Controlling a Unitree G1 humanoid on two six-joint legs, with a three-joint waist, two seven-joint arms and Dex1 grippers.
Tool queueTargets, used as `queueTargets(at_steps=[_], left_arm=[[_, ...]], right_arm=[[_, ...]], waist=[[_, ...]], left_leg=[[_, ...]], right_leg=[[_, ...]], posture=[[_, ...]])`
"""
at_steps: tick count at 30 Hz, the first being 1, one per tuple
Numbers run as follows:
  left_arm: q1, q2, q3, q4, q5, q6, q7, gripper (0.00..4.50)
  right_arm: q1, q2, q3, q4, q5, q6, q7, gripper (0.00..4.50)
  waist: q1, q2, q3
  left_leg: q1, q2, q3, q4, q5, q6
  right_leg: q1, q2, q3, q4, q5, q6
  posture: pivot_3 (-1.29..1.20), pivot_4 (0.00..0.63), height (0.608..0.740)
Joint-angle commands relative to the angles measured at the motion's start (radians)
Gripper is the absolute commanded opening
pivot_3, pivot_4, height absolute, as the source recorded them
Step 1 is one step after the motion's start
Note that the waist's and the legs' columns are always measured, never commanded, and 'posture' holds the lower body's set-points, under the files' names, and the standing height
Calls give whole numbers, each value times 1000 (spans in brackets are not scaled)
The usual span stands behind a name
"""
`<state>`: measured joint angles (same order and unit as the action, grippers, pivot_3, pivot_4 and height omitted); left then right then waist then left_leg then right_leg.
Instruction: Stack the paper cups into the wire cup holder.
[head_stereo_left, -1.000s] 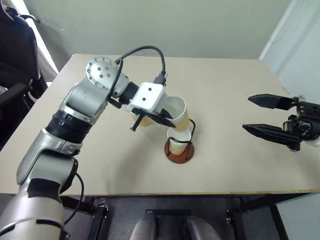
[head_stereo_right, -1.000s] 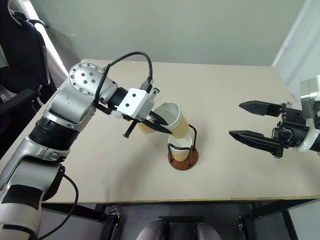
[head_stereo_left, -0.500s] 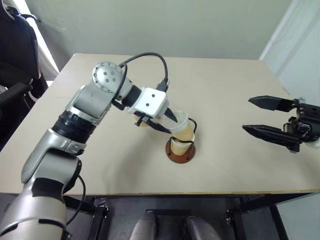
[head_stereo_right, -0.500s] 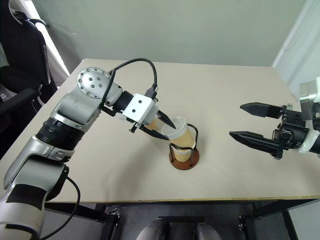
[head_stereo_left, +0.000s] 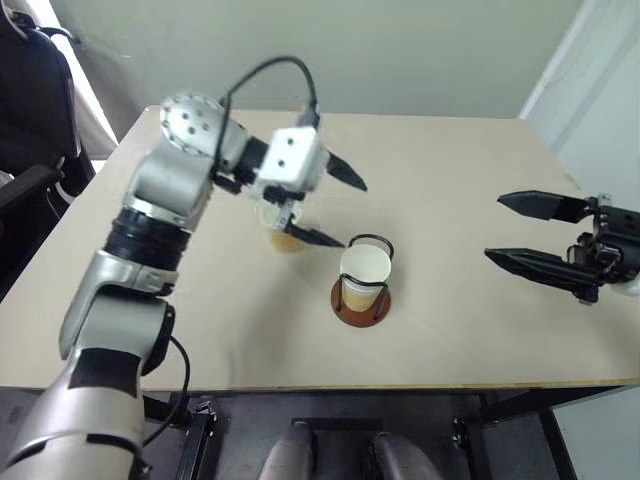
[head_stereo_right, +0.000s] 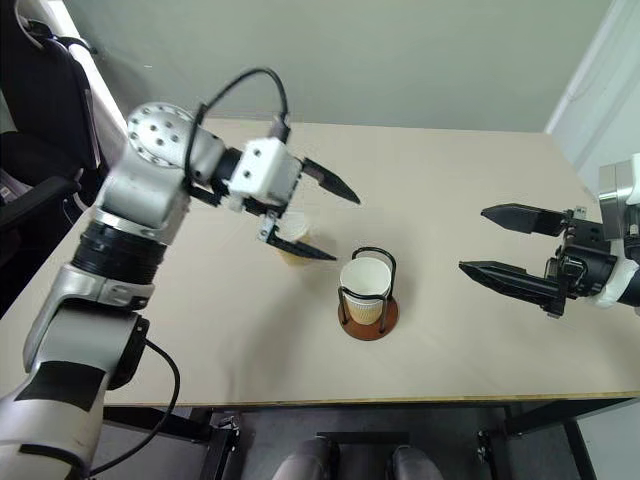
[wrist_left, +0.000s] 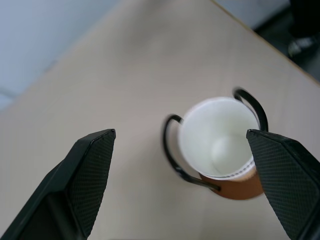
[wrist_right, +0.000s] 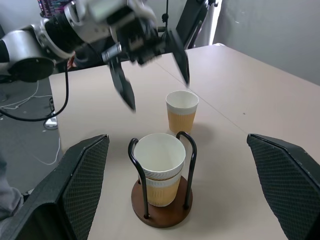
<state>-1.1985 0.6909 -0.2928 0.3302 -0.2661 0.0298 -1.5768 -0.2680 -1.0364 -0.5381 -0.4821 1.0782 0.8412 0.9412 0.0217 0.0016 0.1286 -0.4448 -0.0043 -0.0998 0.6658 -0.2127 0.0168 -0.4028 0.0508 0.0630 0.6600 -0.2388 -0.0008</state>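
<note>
Two paper cups (wrist_right: 159, 162) sit nested and upright inside the wire cup holder (head_stereo_right: 368, 320), between its black loops (wrist_left: 170, 150). A third paper cup (wrist_right: 181, 111) stands on the table just behind and to the left of the holder. My left gripper (head_stereo_left: 335, 207) hovers open and empty above that loose cup, up and to the left of the holder, touching nothing. Out to the right, clear of the cups, my right gripper (head_stereo_right: 473, 240) is open too and points toward the holder.
The tan table (head_stereo_left: 470, 180) runs wide around the holder, with its front edge close below it. A dark chair (head_stereo_left: 30, 90) stands off the far left corner, and a pale wall lies behind.
My left gripper opened and let go of the cup, which dropped from tilted to upright inside the holder's cup. The gripper then rose and drew back to the left. The right arm stayed still.
</note>
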Motion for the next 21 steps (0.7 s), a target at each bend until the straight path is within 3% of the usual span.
queueTargets(at_steps=[1,5,10,16,21], left_arm=[[6,127,52,97,76,-3,-9,4482],[70,172,27,236,200,-117,74,4482],[70,71,51,452,249,-266,191,4482],[53,-11,30,539,304,-326,214,4482],[50,-25,4,595,381,-377,258,2847]], right_arm=[[-8,-19,-17,-13,-3,-22,2,4500],[-6,-19,-19,-10,-2,-26,8,4500],[-23,-24,3,8,-11,-34,19,4500],[-27,-31,0,5,-11,-29,21,4500],[-12,-34,-23,-10,-2,-17,13,4500]], waist=[[-4,1,0],[-9,3,-2],[17,3,-1],[15,3,-1],[10,3,-1]], left_leg=[[0,0,0,0,0,0],[1,0,0,-2,0,0],[-1,-1,-1,2,0,1],[-9,-3,1,5,-1,4],[-9,-2,2,4,-1,4]], right_leg=[[0,0,0,0,0,0],[-1,0,2,1,0,0],[-1,-1,1,1,1,1],[-8,-2,1,0,2,3],[-8,-2,2,0,2,4]], posture=[[0,150,740],[0,150,740],[0,150,740],[0,150,740],[0,150,740]])
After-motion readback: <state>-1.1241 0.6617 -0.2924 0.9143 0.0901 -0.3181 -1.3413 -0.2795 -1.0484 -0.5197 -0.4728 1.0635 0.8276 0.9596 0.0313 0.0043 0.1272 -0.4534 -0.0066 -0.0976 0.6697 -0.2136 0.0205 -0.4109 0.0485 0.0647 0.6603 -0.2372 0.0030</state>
